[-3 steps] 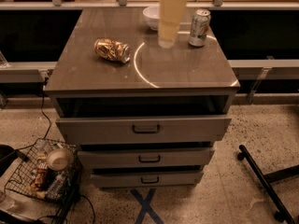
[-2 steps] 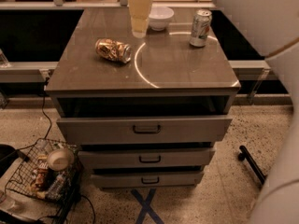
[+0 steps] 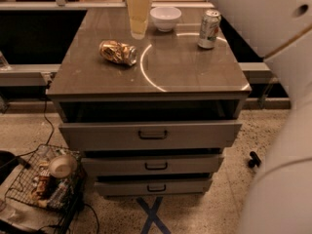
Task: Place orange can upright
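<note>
Camera view: a grey-brown desk [image 3: 195,77] with a smooth, glossy top stands on speckled flooring. Below the top are three flat-fronted drawers, and the top drawer [image 3: 151,134] is pulled out furthest; each has a slim dark bar handle. A thin bright arc of light [image 3: 143,68] curves across the top.

The orange can [image 3: 118,52] lies on its side on the left half of the desk. It is a short metal cylinder, shiny golden-orange with mottled brown-gold print, and its silver end faces right and towards the front.

The pincer [image 3: 138,12] shows as a pale, yellowish upright form at the far edge of the desk. It is behind the can and a little to its right, clearly apart from it. I cannot tell whether the pincer is wide or narrow.

Just right of the pincer sits a round white bowl [image 3: 165,17]. Further right, a white-silver can [image 3: 209,29] stands upright. The robot's bulky, smooth white arm [image 3: 263,23] fills the right edge.

On the floor at left sits a dark wire basket [image 3: 29,179] of clutter. A blue tape cross [image 3: 152,217] marks the floor at the desk's foot.
</note>
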`<state>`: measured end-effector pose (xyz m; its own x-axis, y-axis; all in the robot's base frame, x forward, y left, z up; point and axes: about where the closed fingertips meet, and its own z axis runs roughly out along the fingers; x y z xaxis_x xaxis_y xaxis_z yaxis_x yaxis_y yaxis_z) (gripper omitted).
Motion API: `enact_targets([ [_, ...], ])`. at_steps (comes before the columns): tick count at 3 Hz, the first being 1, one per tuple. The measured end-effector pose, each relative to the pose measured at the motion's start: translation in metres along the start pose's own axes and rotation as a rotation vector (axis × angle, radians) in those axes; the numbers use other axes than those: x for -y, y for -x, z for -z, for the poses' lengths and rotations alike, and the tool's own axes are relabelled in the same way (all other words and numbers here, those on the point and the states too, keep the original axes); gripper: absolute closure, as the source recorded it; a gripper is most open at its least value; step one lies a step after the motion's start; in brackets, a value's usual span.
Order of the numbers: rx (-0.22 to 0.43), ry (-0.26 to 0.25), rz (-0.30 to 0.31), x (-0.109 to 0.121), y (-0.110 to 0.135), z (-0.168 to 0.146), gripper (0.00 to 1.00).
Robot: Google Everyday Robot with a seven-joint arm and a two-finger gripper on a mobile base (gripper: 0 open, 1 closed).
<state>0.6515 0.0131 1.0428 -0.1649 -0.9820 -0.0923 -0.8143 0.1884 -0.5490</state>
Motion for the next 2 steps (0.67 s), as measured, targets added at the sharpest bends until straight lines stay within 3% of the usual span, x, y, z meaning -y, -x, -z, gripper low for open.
enact_targets([
  [1, 0.004, 0.049, 0.0, 0.0, 0.024, -0.034, 0.0],
  [2, -0.035, 0.132, -0.002, -0.005, 0.054, -0.092, 0.0],
])
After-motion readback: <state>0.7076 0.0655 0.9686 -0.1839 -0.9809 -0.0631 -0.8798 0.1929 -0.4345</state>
